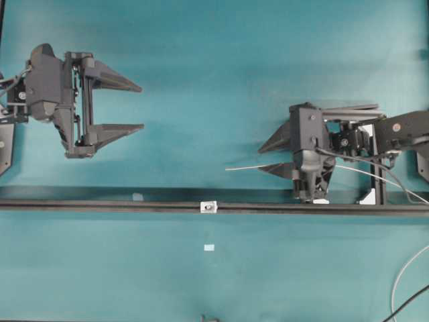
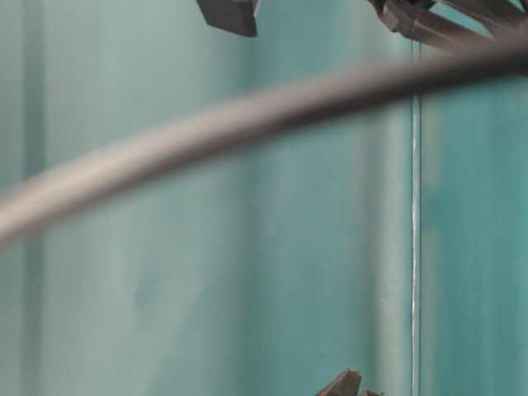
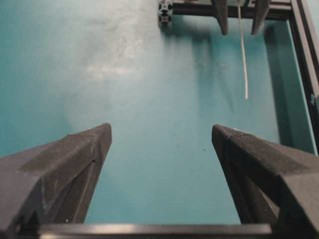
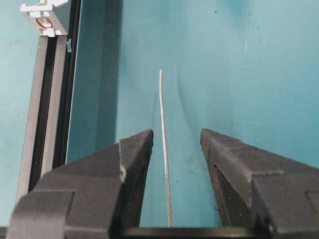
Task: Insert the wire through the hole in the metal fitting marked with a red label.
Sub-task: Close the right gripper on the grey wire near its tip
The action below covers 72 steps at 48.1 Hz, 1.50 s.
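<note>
The right gripper fills the bottom of its wrist view, jaws partly apart with a clear gap on both sides of the wire, which runs up the middle between them without visibly touching either finger; whether it is pinched further back, out of sight below the frame edge, cannot be told. The wire's free tip ends at mid-frame over bare teal mat. Beyond it, in the upper left corner of that view, the metal fitting sits on the black rail, its hole showing as a small ringed opening, well to the left of the wire's line. In the overhead view the right gripper lies at centre right, the wire tip pointing left above the rail, and the fitting sits on the rail at lower centre, apart from the tip. The left gripper rests at upper left of the overhead view, jaws spread wide and empty, well away from the rail. Assessment: the wire is presented at the gripper but not aligned with the hole; alignment, approach and insertion all remain to be done.
</note>
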Each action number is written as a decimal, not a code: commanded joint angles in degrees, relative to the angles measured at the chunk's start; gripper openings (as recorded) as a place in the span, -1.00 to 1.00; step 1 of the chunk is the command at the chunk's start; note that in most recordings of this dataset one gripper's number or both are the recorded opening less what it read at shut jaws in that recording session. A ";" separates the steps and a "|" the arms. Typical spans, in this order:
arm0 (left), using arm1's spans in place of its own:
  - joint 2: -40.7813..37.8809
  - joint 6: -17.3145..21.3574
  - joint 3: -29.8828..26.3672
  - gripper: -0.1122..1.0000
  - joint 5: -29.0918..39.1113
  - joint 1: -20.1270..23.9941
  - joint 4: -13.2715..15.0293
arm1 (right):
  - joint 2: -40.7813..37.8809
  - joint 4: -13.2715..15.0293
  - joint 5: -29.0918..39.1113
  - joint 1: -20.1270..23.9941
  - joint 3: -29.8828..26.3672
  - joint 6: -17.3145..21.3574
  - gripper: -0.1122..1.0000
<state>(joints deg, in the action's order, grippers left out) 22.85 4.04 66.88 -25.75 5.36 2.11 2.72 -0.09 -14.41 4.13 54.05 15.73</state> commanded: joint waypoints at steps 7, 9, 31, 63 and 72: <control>0.26 0.00 -0.70 0.15 -0.53 0.26 -0.09 | -1.23 -0.09 -0.09 0.09 -1.93 0.26 0.16; 0.26 0.09 -0.70 0.15 -0.53 0.26 -0.09 | -1.58 -0.09 0.09 0.09 -2.20 0.26 0.16; 0.26 0.00 -0.62 0.15 -0.53 0.18 -0.09 | -3.25 0.00 2.29 -0.18 -3.34 0.26 -0.04; 0.26 0.00 -0.88 0.15 -0.53 0.18 -0.09 | -3.96 0.09 2.90 -1.93 -3.43 0.09 -0.55; 0.26 0.00 -0.97 0.15 -0.53 0.26 -0.09 | -3.96 0.26 3.08 -2.29 -3.16 -0.18 -0.81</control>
<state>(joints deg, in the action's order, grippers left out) 22.85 3.96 66.88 -25.84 5.45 2.11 -1.85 -0.09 -11.25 2.11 51.77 15.64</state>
